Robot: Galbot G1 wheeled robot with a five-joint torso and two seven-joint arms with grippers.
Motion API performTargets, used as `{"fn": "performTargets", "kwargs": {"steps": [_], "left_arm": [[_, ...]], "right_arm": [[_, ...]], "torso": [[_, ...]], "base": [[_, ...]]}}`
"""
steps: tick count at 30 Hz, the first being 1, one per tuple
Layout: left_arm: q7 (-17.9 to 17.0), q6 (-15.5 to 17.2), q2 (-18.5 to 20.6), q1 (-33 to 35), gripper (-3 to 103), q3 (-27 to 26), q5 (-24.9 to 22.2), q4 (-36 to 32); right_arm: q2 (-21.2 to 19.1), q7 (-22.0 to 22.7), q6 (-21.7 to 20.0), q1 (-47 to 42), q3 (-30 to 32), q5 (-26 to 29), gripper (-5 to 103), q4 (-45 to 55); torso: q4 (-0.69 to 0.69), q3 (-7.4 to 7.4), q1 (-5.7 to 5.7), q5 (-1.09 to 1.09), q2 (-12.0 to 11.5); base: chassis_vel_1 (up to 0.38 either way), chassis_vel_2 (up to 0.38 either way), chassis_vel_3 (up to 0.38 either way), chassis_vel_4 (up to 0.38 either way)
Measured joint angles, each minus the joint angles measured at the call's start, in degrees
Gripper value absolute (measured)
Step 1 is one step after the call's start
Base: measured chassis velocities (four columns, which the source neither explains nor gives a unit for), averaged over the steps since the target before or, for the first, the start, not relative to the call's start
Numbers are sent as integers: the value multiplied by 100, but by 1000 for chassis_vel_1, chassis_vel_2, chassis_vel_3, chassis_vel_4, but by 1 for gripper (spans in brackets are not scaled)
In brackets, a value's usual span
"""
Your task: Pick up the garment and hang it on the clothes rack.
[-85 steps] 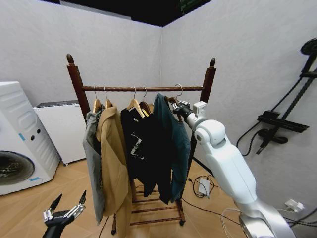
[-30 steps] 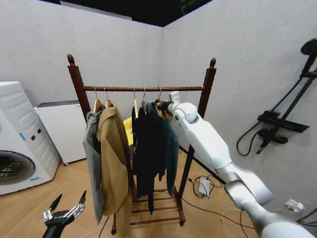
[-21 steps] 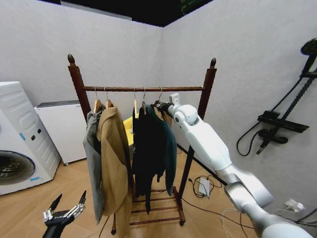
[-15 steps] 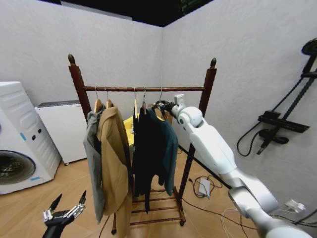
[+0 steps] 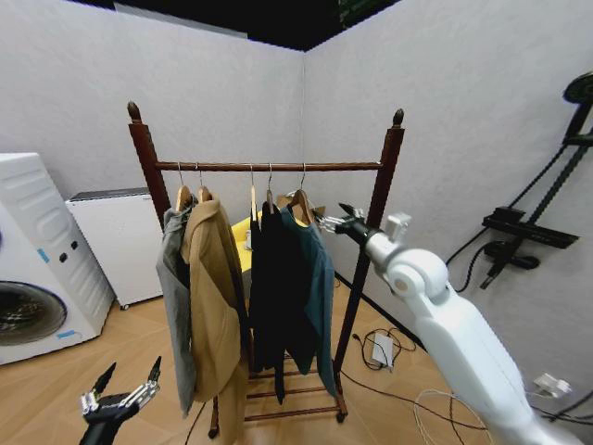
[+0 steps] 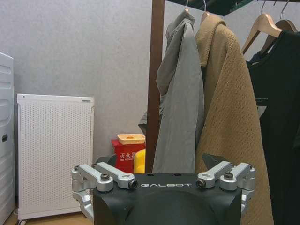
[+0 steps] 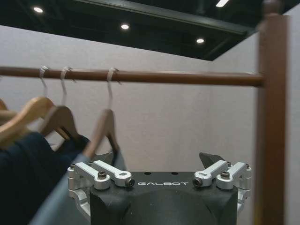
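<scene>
On the top bar of the clothes rack (image 5: 269, 167), seen from the head, the teal jacket (image 5: 313, 278) hangs from a wooden hanger (image 5: 299, 199), last in the row after a black coat (image 5: 271, 287), a tan coat (image 5: 213, 306) and a grey jacket (image 5: 172, 297). The right pincer (image 5: 335, 218) hovers just beside the jacket's shoulder, between it and the rack's right post, fingers spread and grasping nothing. The left pincer (image 5: 120, 397) is parked low, well apart from the garments, also released. A washing machine (image 5: 32, 260) and a white appliance (image 5: 116, 241) stand further out on the left pincer's side.

From the left wrist, the left pincer (image 6: 164, 180) sits spread below the rack's left post, with the grey jacket (image 6: 180, 112) and tan coat (image 6: 229, 131) ahead of it, the white appliance (image 6: 54, 150) off to one side, and a red box (image 6: 127, 152) behind the post.

From the right wrist, the right pincer (image 7: 159, 180) is released and holds nothing; the hanger (image 7: 105, 129) and the teal jacket (image 7: 65, 201) lie close beyond one finger, the rack's post (image 7: 271, 117) beyond the other.
</scene>
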Motion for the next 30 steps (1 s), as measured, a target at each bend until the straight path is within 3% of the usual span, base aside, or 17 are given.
{"fn": "performTargets", "kwargs": {"steps": [2, 3, 5, 8, 9, 12, 14, 30], "left_arm": [[0, 0, 0, 0, 100, 0, 0, 0], [0, 0, 0, 0, 100, 0, 0, 0], [0, 0, 0, 0, 100, 0, 0, 0], [3, 0, 0, 0, 100, 0, 0, 0], [0, 0, 0, 0, 100, 0, 0, 0], [0, 0, 0, 0, 100, 0, 0, 0], [0, 0, 0, 0, 100, 0, 0, 0], [0, 0, 0, 0, 100, 0, 0, 0]], "right_arm": [[358, -88, 459, -1025, 576, -556, 100, 44], [358, -88, 459, -1025, 576, -556, 100, 44], [754, -133, 788, -1821, 997, -979, 100, 101], [986, -129, 1047, -2318, 1188, -1232, 100, 119], [1143, -91, 1409, -2735, 1261, -1454, 100, 54], [1205, -51, 1663, -2972, 1275, -1635, 100, -30], [1312, 40, 2077, -3280, 1283, -1935, 100, -242], [1420, 234, 2183, -3264, 1214, -2026, 100, -406]], "torso": [[0, 0, 0, 3, 0], [0, 0, 0, 3, 0], [-1, 0, 0, 3, 0], [0, 0, 0, 0, 0], [1, 0, 0, 0, 0], [0, 0, -1, 1, 0], [-1, 0, -1, 2, -1], [1, 1, 1, 0, -2]], "base": [[0, 0, 0, 0], [0, 0, 0, 0], [0, 0, 0, 0], [0, 0, 0, 0], [0, 0, 0, 0], [0, 0, 0, 0], [0, 0, 0, 0], [0, 0, 0, 0]]}}
